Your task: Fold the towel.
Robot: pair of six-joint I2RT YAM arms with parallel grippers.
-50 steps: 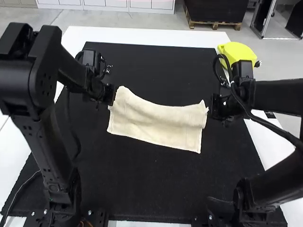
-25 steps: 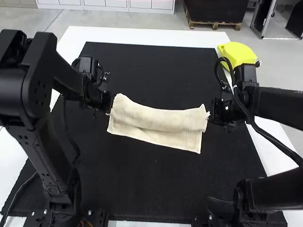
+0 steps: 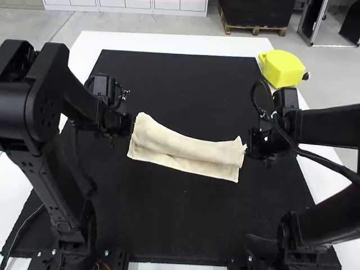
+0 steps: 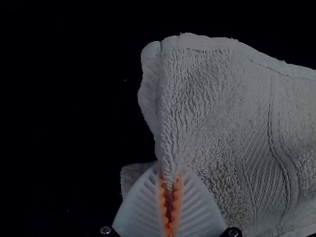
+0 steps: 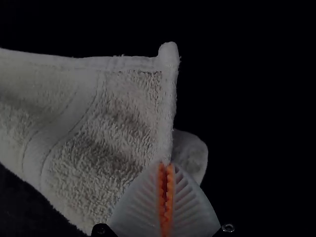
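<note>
Cream terry towel [image 3: 188, 147], loosely doubled over a near strip, left gripper [image 3: 131, 125] clamped on one end, right gripper [image 3: 247, 148] pinching the other.

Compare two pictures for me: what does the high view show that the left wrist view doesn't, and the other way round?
High view: both arms, left and right, the black mat on a white tabletop, a yellow object near its far right corner, and the towel's full width.

Left wrist view: fuzzy loops, a stitched band, and white ribbed fingers with orange pads closed on the towel's edge.

Both: the towel, with the left arm's end effector at one end.
</note>
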